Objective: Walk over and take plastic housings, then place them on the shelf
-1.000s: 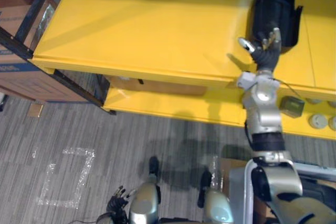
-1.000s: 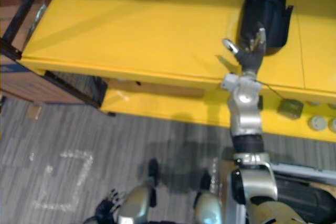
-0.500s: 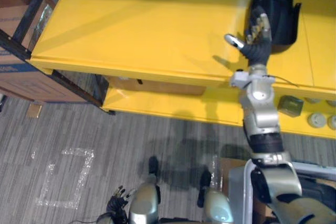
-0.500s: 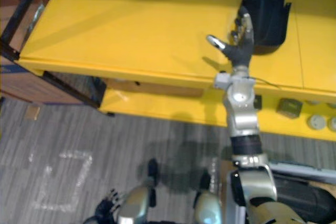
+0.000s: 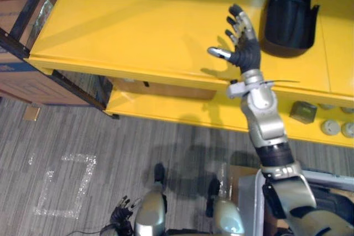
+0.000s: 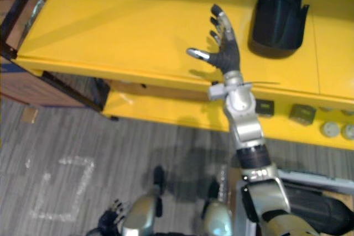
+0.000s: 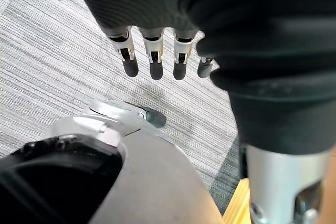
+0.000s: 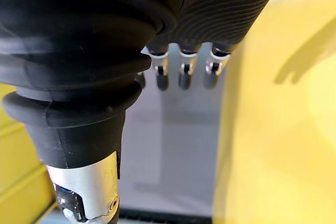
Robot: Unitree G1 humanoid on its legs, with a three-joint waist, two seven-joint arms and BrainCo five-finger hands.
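The rounded black plastic housing [image 5: 290, 12] lay on top of the wide yellow shelf [image 5: 138, 20], so this placing seemed done; the right hand [image 5: 243, 53] was above the shelf, apart from the housing, fingers spread and empty, and the left hand [image 7: 155, 51] hung relaxed below shelf level

From the head, looking steeply down from well above onto a yellow shelf [image 5: 138, 20] and grey floor [image 5: 110, 136]. Taken twice from spots just apart, sharing the shelf top, the black housing [image 5: 290, 12], the right hand [image 5: 245, 53] above the shelf and the left hand [image 5: 123, 215] low near the floor. From the left wrist, very close, along that hand's fingers, facing down at the same floor. From the right wrist, equally close, along the fingers toward yellow shelf surfaces with a grey strip between.
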